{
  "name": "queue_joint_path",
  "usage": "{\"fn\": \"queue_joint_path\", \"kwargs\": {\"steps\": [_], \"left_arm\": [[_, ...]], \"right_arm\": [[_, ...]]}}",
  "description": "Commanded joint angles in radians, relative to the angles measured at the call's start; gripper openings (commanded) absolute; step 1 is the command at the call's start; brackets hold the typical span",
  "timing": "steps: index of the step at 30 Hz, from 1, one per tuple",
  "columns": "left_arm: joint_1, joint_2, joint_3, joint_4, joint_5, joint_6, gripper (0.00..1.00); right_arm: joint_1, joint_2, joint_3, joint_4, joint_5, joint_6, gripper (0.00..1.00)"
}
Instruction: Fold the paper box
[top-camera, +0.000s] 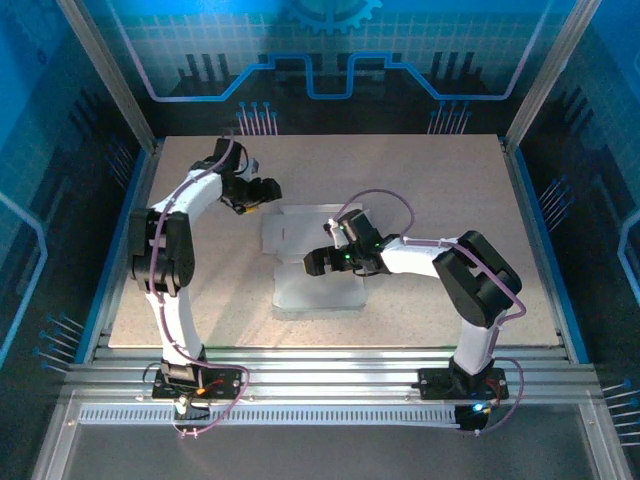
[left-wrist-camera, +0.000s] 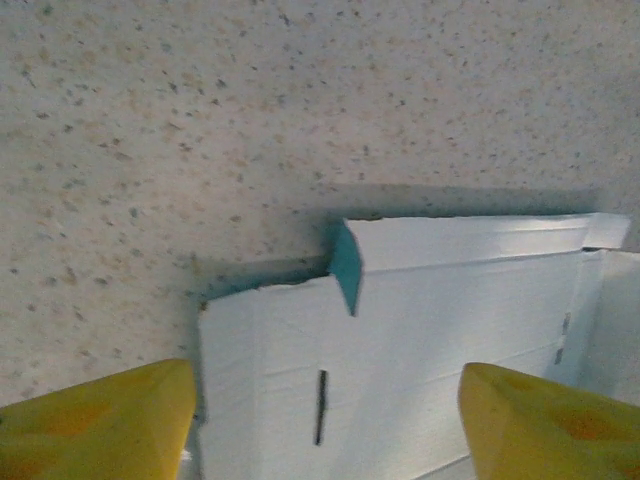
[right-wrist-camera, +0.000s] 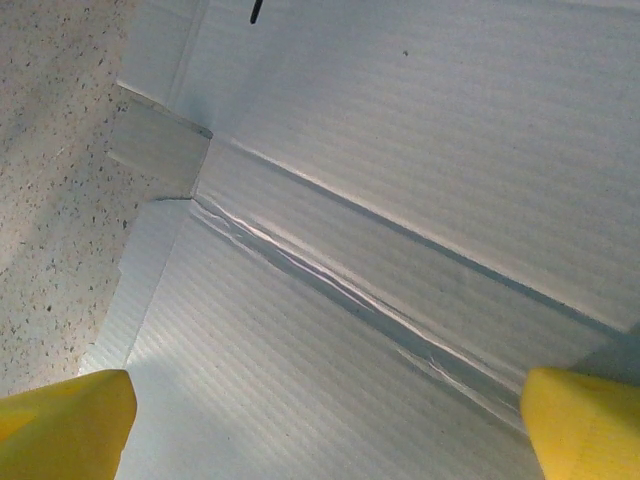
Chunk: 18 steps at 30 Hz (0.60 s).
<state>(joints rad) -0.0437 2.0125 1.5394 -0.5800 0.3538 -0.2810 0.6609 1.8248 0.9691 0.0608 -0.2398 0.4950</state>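
Note:
The paper box (top-camera: 300, 295) lies unfolded and flat at the table's middle, pale inner side up. In the left wrist view the paper box (left-wrist-camera: 450, 300) shows a small upturned corner flap (left-wrist-camera: 347, 265) with its teal outer side showing, and a thin dark slot (left-wrist-camera: 321, 405). My left gripper (top-camera: 262, 192) hovers over the sheet's far left corner; its jaws (left-wrist-camera: 325, 430) stand apart with nothing between them. My right gripper (top-camera: 318, 262) hangs open over the sheet's middle. In the right wrist view a worn crease (right-wrist-camera: 330, 285) runs diagonally across the paper box (right-wrist-camera: 400, 150) ahead of my open right gripper (right-wrist-camera: 325, 430).
The speckled beige table (top-camera: 440, 190) stretches around the sheet on all sides. Metal frame posts and blue walls ring the table. Both arm bases sit at the near edge on slotted rails (top-camera: 330, 370).

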Motion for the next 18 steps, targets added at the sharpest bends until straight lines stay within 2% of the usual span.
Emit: {"fn": "queue_joint_path", "kwargs": {"steps": [1,6,11,18], "left_arm": [[0.029,0.055,0.017,-0.046,0.093,0.048,0.67],[0.047,0.109,0.045,-0.079,0.117,0.082,0.62],[0.054,0.153,0.069,-0.098,0.158,0.099,0.49],[0.055,0.196,0.101,-0.113,0.190,0.110,0.41]], "right_arm": [[0.011,-0.015,-0.021,-0.067,-0.015,-0.013,1.00],[0.011,-0.014,-0.006,-0.083,-0.014,-0.022,1.00],[0.011,-0.007,-0.001,-0.089,-0.012,-0.022,1.00],[0.011,0.000,-0.013,-0.082,-0.008,-0.017,1.00]]}}
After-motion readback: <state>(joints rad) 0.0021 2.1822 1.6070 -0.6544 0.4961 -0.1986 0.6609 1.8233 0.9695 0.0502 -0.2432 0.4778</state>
